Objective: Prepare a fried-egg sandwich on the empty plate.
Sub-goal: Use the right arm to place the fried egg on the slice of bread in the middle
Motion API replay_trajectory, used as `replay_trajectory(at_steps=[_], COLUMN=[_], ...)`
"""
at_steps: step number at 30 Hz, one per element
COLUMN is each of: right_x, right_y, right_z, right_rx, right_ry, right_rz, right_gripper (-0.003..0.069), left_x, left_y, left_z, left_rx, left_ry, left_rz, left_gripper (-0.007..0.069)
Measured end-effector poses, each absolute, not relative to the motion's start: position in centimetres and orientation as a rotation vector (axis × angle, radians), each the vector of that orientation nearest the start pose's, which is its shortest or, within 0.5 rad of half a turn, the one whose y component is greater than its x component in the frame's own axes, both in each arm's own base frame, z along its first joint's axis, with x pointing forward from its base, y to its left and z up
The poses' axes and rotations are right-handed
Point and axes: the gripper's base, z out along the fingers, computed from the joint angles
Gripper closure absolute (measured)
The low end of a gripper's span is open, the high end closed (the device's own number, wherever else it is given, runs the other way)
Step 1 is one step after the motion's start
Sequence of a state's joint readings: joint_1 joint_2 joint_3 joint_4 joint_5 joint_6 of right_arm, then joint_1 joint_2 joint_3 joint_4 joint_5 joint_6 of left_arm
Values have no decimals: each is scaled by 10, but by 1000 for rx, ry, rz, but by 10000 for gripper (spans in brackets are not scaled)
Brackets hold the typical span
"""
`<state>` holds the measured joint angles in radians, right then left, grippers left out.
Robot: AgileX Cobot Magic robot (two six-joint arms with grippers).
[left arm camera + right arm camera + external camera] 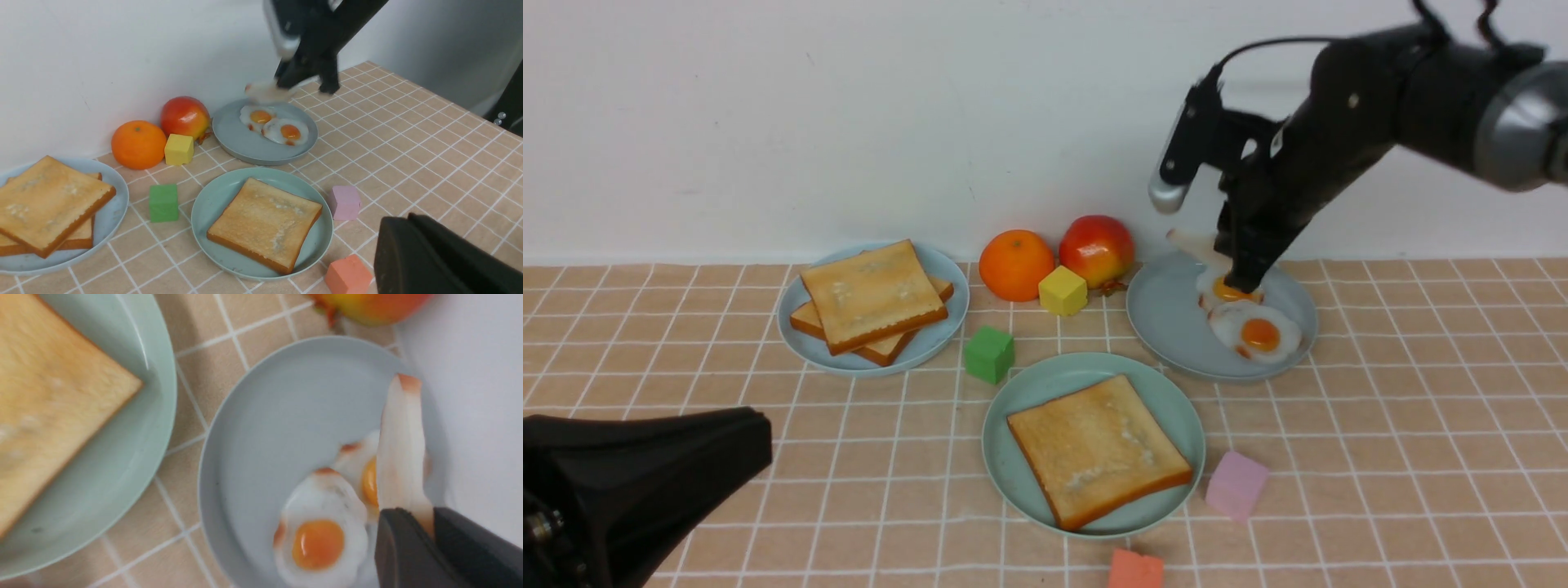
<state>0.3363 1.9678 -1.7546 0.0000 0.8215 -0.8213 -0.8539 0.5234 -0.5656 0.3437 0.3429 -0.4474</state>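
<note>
We log the fried egg [402,457] pinched edge-on in the right tool [425,522], jaws narrow on it. It is held just above the grey plate [1168,318] with two other eggs [1260,333], beyond the teal plate [1045,384] and its toast slice [1098,449]. The tabletop [1421,457] is peach tile under a white wall [849,122]; the left tool [756,445] sits closed, holding nothing, front-left.

One mint-teal plate [1045,384] and two grey-blue plates [939,335] [1168,318], three toast slices [874,290] [805,321] [1098,449], three fried eggs [1262,333] [1213,290] [1188,242], four small cubes – yellow [1063,291], green [989,354], pink [1236,484], orange-red [1135,570] – one orange [1016,265] and one apple [1097,249]
</note>
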Motion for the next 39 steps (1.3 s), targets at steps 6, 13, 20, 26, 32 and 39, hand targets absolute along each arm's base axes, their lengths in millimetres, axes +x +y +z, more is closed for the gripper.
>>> replay_trajectory(at_steps=[6, 13, 20, 26, 32, 39], right_x=[363, 295, 292, 306, 315, 318], right_y=[186, 222, 239, 248, 253, 254], right_z=[316, 294, 258, 234, 210, 200], right_rx=[-1405, -1403, -1323, -1303, -1320, -1331], right_ry=[2120, 2154, 2162, 2142, 2139, 2156], right_rz=[-105, -85, -170, -199, -244, -257], right_gripper=[570, 570, 570, 570, 571, 571], left_x=[80, 81, 81, 81, 81, 81], left_y=[-72, -68, -68, -68, -68, -68], left_z=[326, 321, 321, 321, 321, 321], left_rx=[537, 539, 538, 536, 534, 534], left_ry=[1814, 1873, 1877, 1878, 1879, 1879], left_rz=[-576, -519, -518, -519, -520, -520], left_gripper=[607, 605, 601, 601, 601, 600])
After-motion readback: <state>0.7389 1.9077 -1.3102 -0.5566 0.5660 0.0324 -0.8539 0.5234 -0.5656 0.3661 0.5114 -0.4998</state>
